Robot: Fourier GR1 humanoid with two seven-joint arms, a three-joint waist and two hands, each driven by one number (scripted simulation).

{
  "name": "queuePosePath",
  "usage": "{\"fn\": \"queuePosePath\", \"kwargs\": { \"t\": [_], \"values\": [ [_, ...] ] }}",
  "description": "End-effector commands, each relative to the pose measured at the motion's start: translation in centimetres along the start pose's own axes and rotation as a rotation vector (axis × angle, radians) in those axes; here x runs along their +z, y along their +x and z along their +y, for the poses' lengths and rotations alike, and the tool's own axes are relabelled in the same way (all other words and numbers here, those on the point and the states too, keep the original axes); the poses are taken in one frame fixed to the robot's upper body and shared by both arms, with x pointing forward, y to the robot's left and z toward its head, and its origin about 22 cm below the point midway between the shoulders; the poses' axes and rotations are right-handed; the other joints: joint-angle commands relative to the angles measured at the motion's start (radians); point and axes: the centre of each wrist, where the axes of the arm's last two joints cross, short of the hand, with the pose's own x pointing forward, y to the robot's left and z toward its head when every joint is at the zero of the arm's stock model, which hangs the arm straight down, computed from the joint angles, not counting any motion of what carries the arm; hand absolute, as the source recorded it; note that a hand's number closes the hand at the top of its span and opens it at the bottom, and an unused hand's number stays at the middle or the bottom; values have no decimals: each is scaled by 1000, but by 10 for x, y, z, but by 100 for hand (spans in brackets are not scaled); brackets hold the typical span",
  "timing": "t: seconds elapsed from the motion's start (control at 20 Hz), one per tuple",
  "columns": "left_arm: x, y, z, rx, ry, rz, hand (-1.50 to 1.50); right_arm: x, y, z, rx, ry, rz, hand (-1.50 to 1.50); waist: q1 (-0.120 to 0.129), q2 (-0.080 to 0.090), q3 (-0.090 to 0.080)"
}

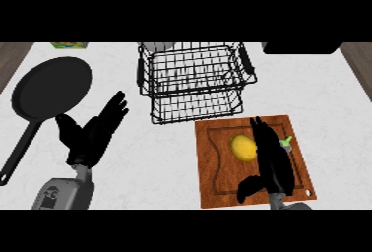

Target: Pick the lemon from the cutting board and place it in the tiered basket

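Right hand (272, 160) lies open beside upright-lying lemon (244, 148), long axis pointing toward basket (195, 78).

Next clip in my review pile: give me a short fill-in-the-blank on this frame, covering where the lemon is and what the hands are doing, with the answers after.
1. The lemon lies on the wooden ____.
2. The right hand reaches over the board with straight fingers, just to the ____ of the lemon in the view.
3. The black wire tiered basket holds ____ lemon.
4. Beside the frying pan, the left hand rests open and holds ____.

Answers: cutting board; right; no; nothing
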Motion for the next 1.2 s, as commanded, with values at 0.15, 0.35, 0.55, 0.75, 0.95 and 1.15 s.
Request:
{"fn": "queuePosePath", "kwargs": {
  "t": [0.15,0.35,0.55,0.75,0.95,1.15],
  "values": [
    [1,-9,-3,-5,-1,-14,0,-16,-21,22,12,27,-32,-150,4,5,6],
    [-7,1,-1,-1,6,-11,0,-10,3,35,-18,48,-146,150,4,6,6],
    [0,-6,-3,-3,7,-6,0,-9,-14,42,19,16,-162,150,6,6,6],
    [-2,-10,13,-4,10,2,0,-20,-1,14,-2,-36,-185,150,2,5,6],
    [8,-3,-15,2,4,5,0,2,-17,10,186,136,58,150,1,-1,4],
    [0,3,-4,-23,32,4,0,18,-16,-18,237,172,165,150,-13,0,4]
  ]
}}
